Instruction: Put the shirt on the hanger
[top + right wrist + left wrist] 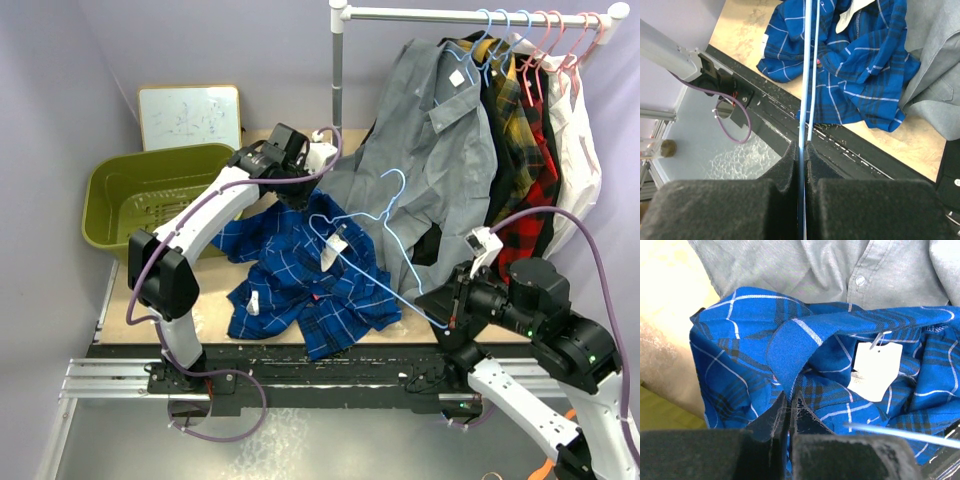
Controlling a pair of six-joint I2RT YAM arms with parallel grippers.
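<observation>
The royal-blue plaid shirt (300, 285) lies crumpled on the table in front of the arms. My left gripper (300, 198) is at its far edge, shut on a fold of the blue fabric (765, 355); in the left wrist view (789, 405) the cloth runs up from between the closed pads. A white label (875, 370) shows near the collar. The light-blue hanger (386, 214) lies tilted over the shirt, hook toward the back. My right gripper (450, 305) is shut on its lower corner, and the thin wire (807, 75) runs straight out from the closed fingers (803, 147) over the shirt (860, 60).
A grey shirt (440, 150) hangs low from the rack rail (480, 15) and drapes onto the table behind the blue one. A red-and-black plaid shirt (525, 200) and pink hangers (560, 40) hang further right. A green bin (150, 195) and a whiteboard (188, 117) stand at back left.
</observation>
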